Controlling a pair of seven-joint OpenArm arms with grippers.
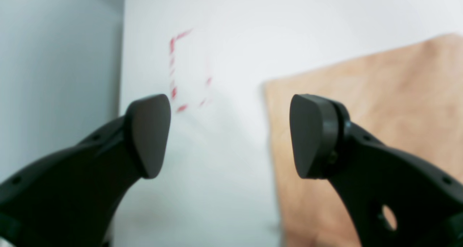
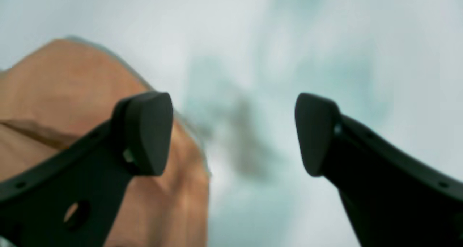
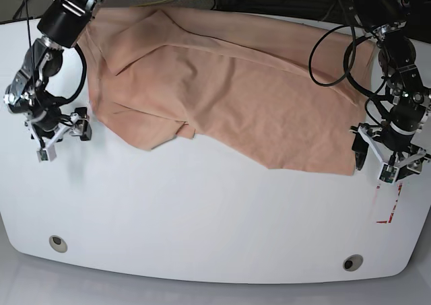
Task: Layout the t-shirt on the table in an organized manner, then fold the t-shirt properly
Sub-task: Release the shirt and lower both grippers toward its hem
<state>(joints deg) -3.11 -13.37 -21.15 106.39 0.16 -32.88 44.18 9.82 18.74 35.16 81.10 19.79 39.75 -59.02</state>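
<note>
In the base view, reading left to right: the right gripper (image 3: 59, 131) hangs just off the left edge of the t-shirt (image 3: 236, 96), jaws spread, nothing between them. The t-shirt lies across the far half of the table (image 3: 202, 217), partly spread, with its left portion rumpled and a flap folded over near its lower left edge. The left gripper (image 3: 387, 158) sits just beside the garment's lower right corner, jaws likewise apart and empty, close to the red outline mark (image 3: 389, 207). Judged step: layout, not yet folding. The next move likely calls for each gripper to close on its nearest edge and draw the fabric flat.
</note>
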